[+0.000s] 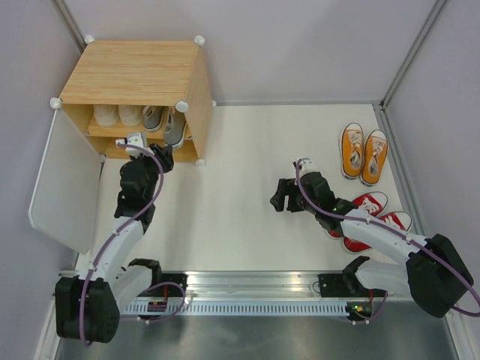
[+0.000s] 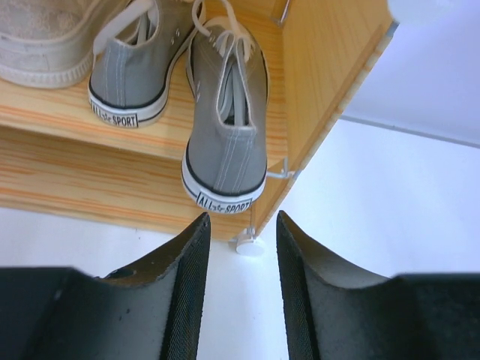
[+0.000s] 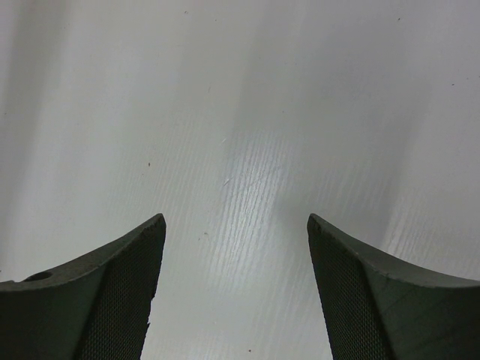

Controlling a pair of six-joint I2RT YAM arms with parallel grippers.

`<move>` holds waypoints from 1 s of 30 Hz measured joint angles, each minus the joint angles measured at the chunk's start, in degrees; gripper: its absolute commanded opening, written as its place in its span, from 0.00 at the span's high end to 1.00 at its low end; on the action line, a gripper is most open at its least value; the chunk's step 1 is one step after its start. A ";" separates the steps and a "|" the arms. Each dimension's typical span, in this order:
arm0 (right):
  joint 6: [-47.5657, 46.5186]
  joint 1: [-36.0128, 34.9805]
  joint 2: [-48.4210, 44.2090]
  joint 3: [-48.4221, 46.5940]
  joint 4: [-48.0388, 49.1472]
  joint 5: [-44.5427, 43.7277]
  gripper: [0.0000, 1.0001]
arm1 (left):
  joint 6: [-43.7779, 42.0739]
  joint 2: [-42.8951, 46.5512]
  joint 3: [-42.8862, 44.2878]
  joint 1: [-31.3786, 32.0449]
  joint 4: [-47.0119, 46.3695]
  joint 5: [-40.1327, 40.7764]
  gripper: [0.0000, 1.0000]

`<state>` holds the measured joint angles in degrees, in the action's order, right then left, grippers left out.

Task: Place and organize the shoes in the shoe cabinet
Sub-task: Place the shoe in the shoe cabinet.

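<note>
Door: flat white panel, swung open at 9 o'clock. Cabinet: light wood-grain cube with white round corner knobs, at 10 o'clock on the table. On its shelf stand the cream pair, then the grey pair. Both are canvas with white rubber soles, long axes 12 to 6, heels outward. The right grey heel overhangs the edge. Left gripper sits just before that heel, black fingers narrowly parted, empty. Right gripper is mid-table, spread wide, holding nothing. Orange pair at 2 o'clock, axes 12 to 6. Red pair at 4 o'clock, slanted.

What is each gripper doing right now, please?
Left gripper: open, holding nothing, facing the grey shoe.
Right gripper: open, holding nothing, above the table.
</note>
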<state>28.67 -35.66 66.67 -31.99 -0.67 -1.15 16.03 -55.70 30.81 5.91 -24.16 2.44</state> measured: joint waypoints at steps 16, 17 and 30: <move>0.00 0.00 0.02 0.00 0.28 0.02 0.20 | -0.04 -10.67 -2.14 0.00 -2.49 1.42 0.55; 0.00 0.00 0.02 0.00 0.28 0.02 0.20 | -0.04 -11.65 -2.05 0.00 -2.75 1.70 0.55; -0.02 0.00 1.79 0.00 0.31 0.02 0.20 | -1.77 -21.70 5.29 -0.04 -4.37 2.69 0.55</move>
<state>28.64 -35.66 68.47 -31.99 -0.36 -1.13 14.26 -77.41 36.10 5.87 -28.53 5.13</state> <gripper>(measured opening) 0.796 0.447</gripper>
